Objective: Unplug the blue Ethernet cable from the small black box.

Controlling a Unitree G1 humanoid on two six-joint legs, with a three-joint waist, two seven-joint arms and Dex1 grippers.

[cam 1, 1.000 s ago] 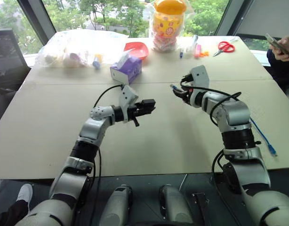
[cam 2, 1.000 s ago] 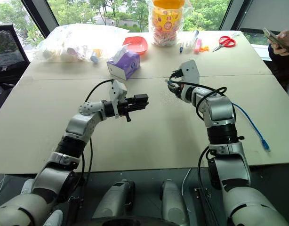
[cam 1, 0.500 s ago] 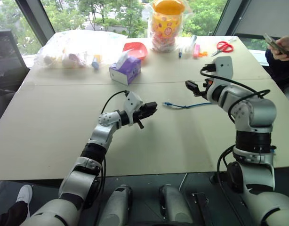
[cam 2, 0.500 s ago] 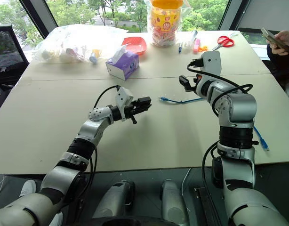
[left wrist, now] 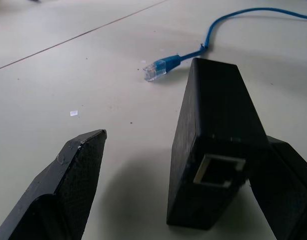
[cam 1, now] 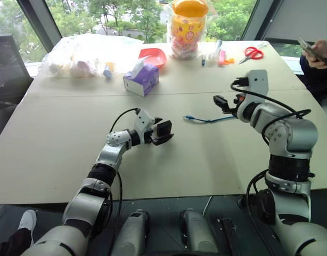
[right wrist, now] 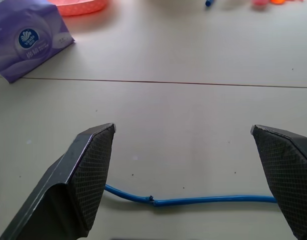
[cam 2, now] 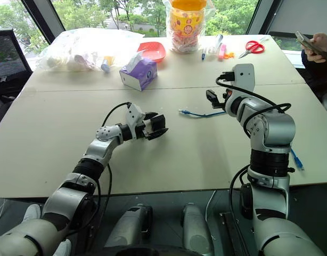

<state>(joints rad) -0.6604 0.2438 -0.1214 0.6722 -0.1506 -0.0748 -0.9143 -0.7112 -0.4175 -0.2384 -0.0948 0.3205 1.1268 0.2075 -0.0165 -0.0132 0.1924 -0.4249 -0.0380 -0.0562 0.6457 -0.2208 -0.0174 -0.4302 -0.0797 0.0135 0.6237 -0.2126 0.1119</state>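
Note:
The small black box [left wrist: 213, 135] stands on the table between the fingers of my left gripper [cam 1: 162, 133]. That gripper is open: the box leans against one finger [left wrist: 288, 185], and a wide gap separates it from the other. Its port faces the wrist camera and is empty. The blue Ethernet cable [cam 1: 211, 119] lies loose on the table, its plug [left wrist: 156, 69] a short way beyond the box. My right gripper [right wrist: 183, 129] hovers open above the cable's middle stretch [right wrist: 208, 201], holding nothing.
A purple tissue box [cam 1: 142, 80], a red bowl [cam 1: 154, 55], a clear bag of items [cam 1: 83, 53], a yellow jar [cam 1: 188, 26], pens [cam 1: 222, 56] and scissors [cam 1: 254, 52] sit at the table's far side. A person holding a phone [cam 1: 315, 53] is at the far right.
My right gripper let go of the plug and drew away to the right; the cable now lies on the table. My left gripper sank to the table and opened around the box.

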